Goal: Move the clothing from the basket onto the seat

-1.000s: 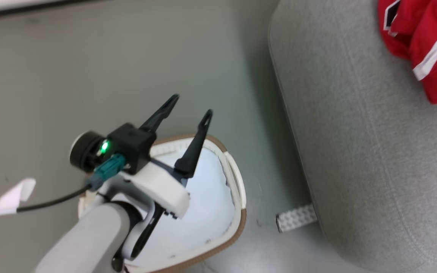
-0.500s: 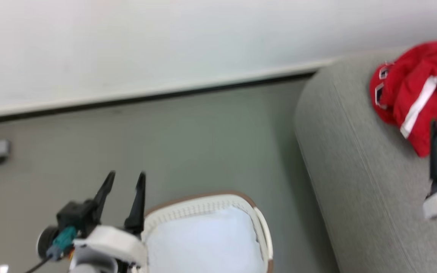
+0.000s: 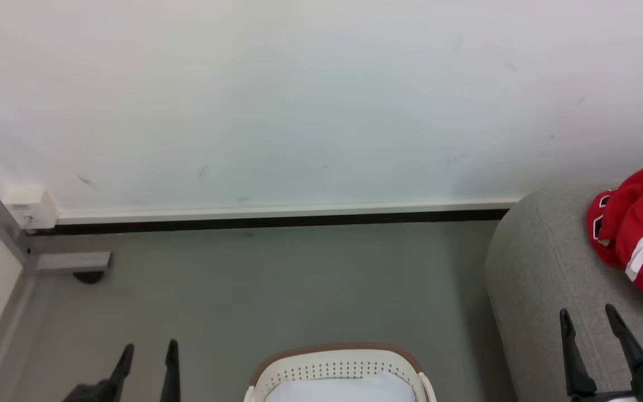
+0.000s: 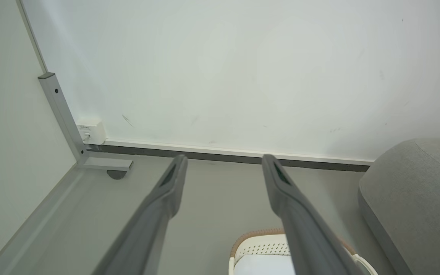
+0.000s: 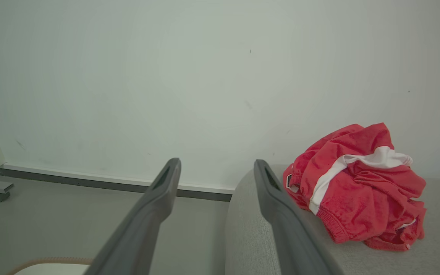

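A crumpled heap of red clothing [image 3: 642, 229] with a white stripe lies on the grey seat [image 3: 539, 268] at the right; in the right wrist view the clothing [image 5: 361, 187] rests on the seat's top [image 5: 250, 229]. The basket [image 3: 332, 365] stands on the floor at the bottom centre, and inside it I see the white liner [image 3: 344, 391]. My left gripper [image 3: 150, 349] is open, left of the basket and apart from it, with nothing between its fingers [image 4: 224, 158]. My right gripper [image 3: 587, 312] is open over the seat's near part, short of the clothing [image 5: 217, 162].
A white wall with a white and black skirting [image 3: 277, 218] closes the far side. A metal frame post with a foot [image 3: 67, 261] and a small white box [image 3: 30, 205] sit in the left corner. Grey floor [image 3: 277, 290] lies between basket and wall.
The head camera has tilted up, so the wall fills the top and the basket has slid down. The left gripper is off the basket, and the right gripper's fingers have come into view.
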